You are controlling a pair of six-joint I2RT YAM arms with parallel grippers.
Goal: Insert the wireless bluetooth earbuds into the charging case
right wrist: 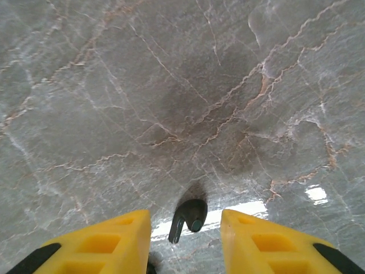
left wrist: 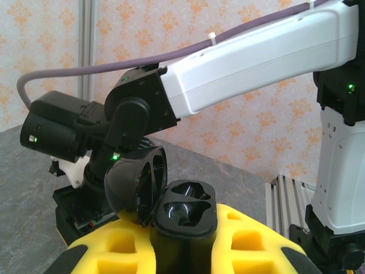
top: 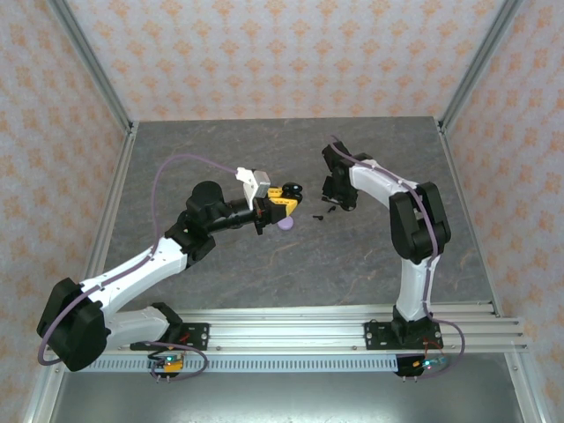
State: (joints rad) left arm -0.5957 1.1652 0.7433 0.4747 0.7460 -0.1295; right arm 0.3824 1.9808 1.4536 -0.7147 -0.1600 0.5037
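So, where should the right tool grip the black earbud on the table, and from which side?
Best take the black earbud by its rounded head, from straight above: it lies flat on the table, and the head looks thicker than the thin stem. The right tool hangs open over it, one finger on each side.

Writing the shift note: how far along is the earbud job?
Done: the black charging case is open and clamped in the left hand, both wells empty. In hand: the right hand, open, straddles a black earbud lying on the table. Left: grasp it and seat it; no earbud is in the case yet.
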